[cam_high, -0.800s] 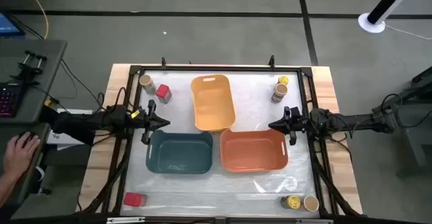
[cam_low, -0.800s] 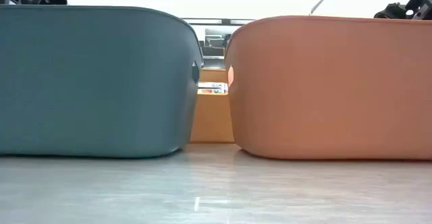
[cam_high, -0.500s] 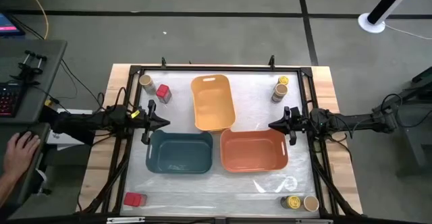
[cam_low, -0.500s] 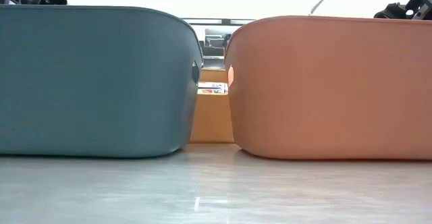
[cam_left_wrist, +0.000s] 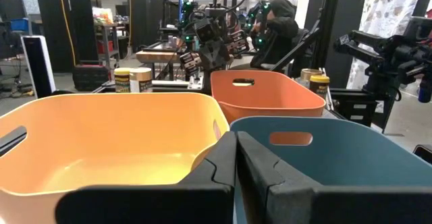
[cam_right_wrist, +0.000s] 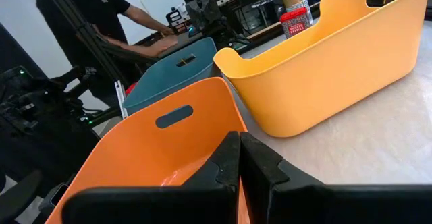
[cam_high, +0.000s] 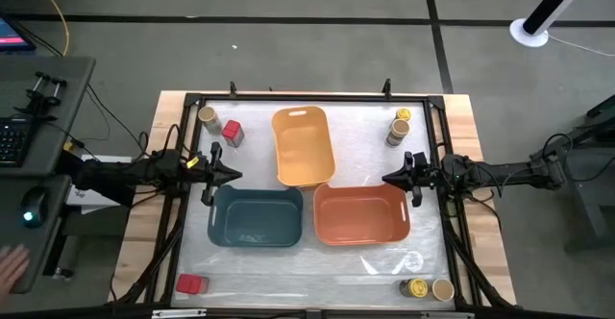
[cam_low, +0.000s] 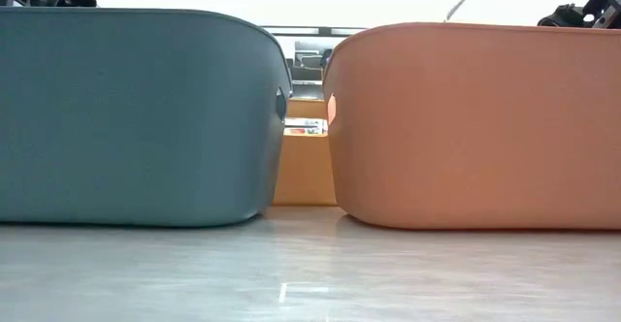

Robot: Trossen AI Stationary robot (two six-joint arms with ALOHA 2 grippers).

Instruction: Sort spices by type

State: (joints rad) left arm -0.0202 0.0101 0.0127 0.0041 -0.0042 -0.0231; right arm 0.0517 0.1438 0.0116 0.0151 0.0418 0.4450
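Two tools are kept clenched and empty: the left tool (cam_high: pixel 233 174) above the teal bin (cam_high: pixel 257 216), the right tool (cam_high: pixel 388 178) above the orange bin (cam_high: pixel 361 214).

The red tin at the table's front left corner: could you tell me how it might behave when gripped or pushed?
The red tin looks boxy with flat sides, so it will probably slide rather than roll when pushed. It seems to lie on its side, so tipping looks unlikely. Being small, it is likely light, and the clear sheet under it may let it skid.
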